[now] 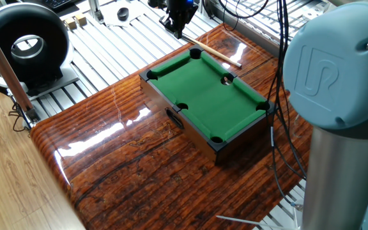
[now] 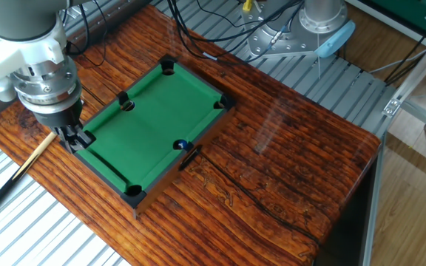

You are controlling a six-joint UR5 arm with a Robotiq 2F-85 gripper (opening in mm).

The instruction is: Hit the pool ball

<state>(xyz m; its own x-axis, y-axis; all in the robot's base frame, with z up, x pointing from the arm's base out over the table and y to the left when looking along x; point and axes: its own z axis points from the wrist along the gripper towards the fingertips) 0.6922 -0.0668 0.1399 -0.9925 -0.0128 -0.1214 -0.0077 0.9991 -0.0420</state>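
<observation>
The pool ball point(image 2: 181, 145) is tiny, dark blue with a white patch. It sits down in the small pool table's middle pocket on the long side that carries a black latch. In one fixed view I cannot make the ball out at that pocket point(image 1: 181, 107). My gripper point(image 2: 73, 137) hangs at the table's far corner, diagonally across from the ball, shut but empty above the thin wooden cue point(image 2: 28, 166). The cue's dark end slants away from the table. From the opposite side the gripper point(image 1: 176, 24) and cue point(image 1: 213, 53) sit behind the table point(image 1: 203, 96).
The pool table stands on a glossy wooden board point(image 1: 126, 166) over slatted metal. A black ring-shaped device point(image 1: 25, 45) stands off the board's corner. Cables point(image 2: 220, 33) trail over the far edge. A second arm's grey column point(image 1: 344, 128) fills one side of one fixed view.
</observation>
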